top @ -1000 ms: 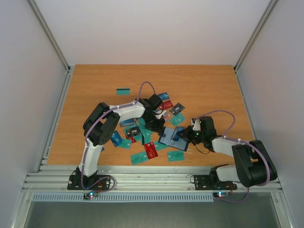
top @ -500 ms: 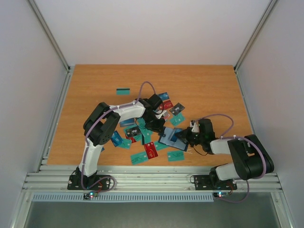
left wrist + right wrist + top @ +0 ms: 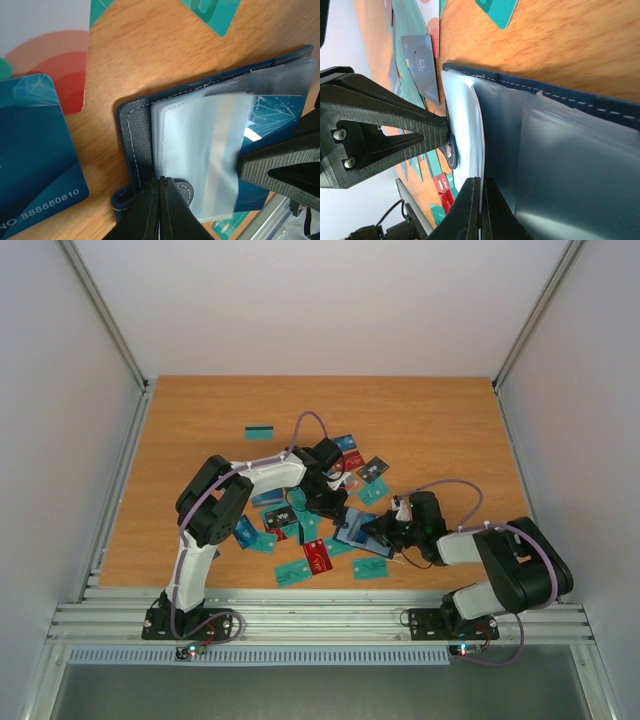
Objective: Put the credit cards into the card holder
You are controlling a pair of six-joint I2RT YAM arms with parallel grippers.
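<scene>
While lying open, card holder [image 3: 358,530]: sitting amid loose cards [image 3: 317,556] on the table [image 3: 200,420].
Left fingers [image 3: 147,210]: closed, pinching its clasp edge.
Right fingers [image 3: 465,210]: closed, gripping its clear sleeve [image 3: 465,115].
Risk: opposing pulls tearing the sleeve.

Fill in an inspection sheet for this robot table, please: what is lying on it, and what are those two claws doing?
Surface: wooden table, orange-brown board.
Job's things: card holder lies open near the middle with its clear sleeves showing; credit cards lie scattered around it in teal, blue, red and dark.
Clutter: nothing seen.
Grippers: left gripper shut, tips on the holder's edge beside its snap; right gripper shut, seemingly pinching one sleeve.
Cables: lilac cables arch up over the table.
Surroundings: pale walls, metal rails along the near edge.
</scene>
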